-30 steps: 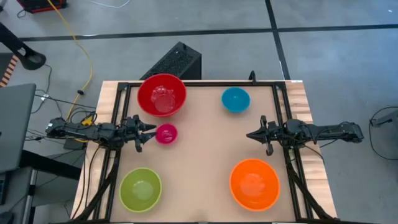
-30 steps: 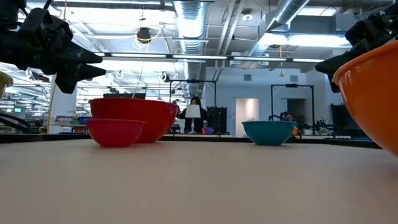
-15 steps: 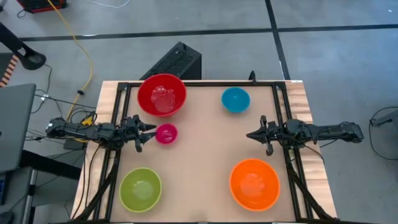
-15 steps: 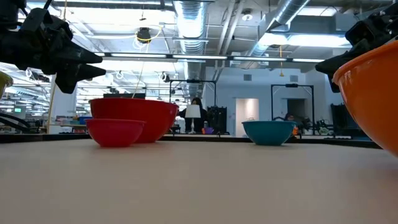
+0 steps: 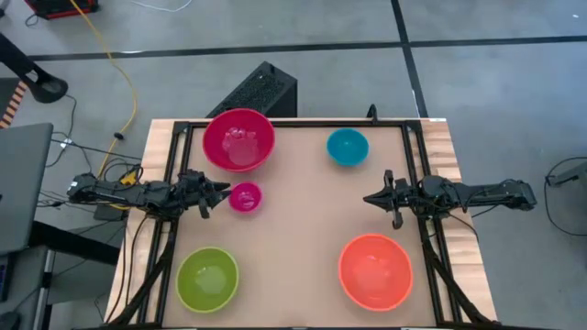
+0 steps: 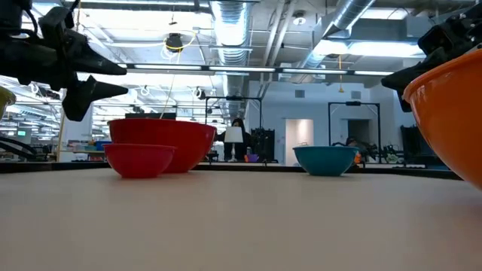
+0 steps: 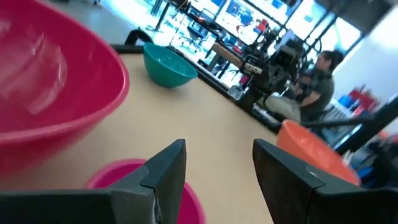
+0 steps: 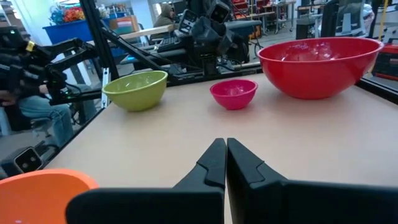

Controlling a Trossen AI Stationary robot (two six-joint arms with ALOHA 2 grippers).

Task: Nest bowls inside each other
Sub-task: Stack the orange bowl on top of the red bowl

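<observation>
Five bowls apart on table (image 5: pixel 293 229): red (image 5: pixel 238 139), orange (image 5: pixel 375 271), green (image 5: pixel 207 279), blue (image 5: pixel 348 147), pink (image 5: pixel 245 197)

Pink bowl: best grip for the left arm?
Take the pink bowl by its rim, on the side facing the left gripper, which waits open beside it. It sits upright, so one jaw goes inside, one outside, coming down from above.

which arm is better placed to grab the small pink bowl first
Left. The left gripper hangs open right beside the small pink bowl, while the right gripper is shut and across the table.
</observation>
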